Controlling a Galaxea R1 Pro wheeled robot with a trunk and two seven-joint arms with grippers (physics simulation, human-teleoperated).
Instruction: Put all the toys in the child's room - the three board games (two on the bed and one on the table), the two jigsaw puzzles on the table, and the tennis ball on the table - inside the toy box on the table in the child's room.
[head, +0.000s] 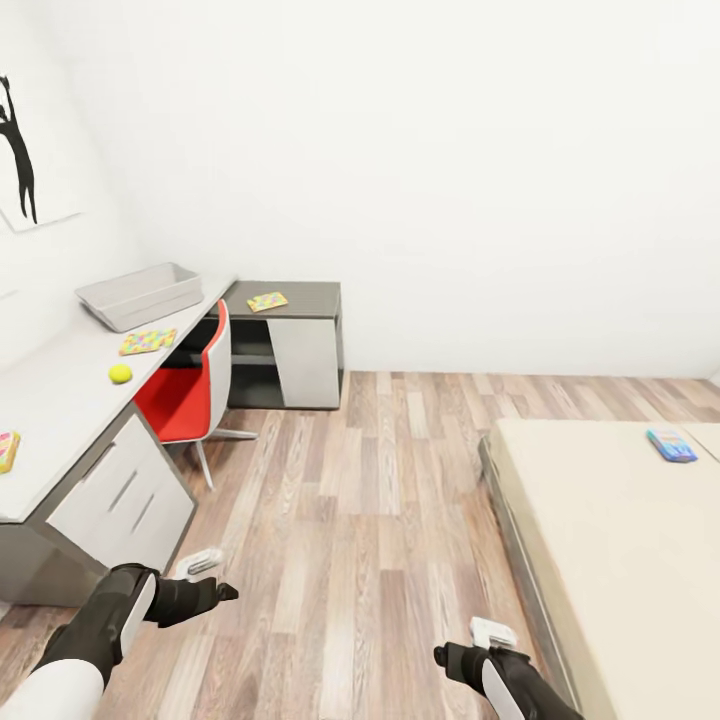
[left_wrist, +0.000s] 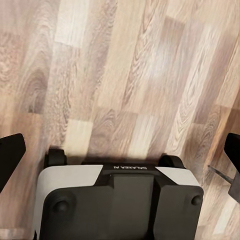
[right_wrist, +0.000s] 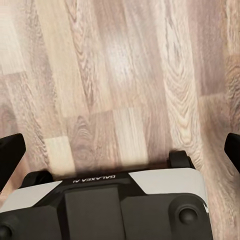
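- The left gripper (head: 215, 592) and the right gripper (head: 450, 655) both hang low over the wooden floor (head: 370, 520). In the wrist views each one has its fingers spread wide, with nothing between them.
- The toy box (head: 142, 295) sits at the far end of the bench (head: 60, 400), ahead and to the left.
- A jigsaw puzzle (head: 148, 341) lies just in front of the box. The tennis ball (head: 120, 373) sits nearer the robot.
- A board game (head: 671, 444) lies on the bed (head: 610, 560), ahead and to the right.
- The left arm is nearer the bench. The right arm is nearer the bed.
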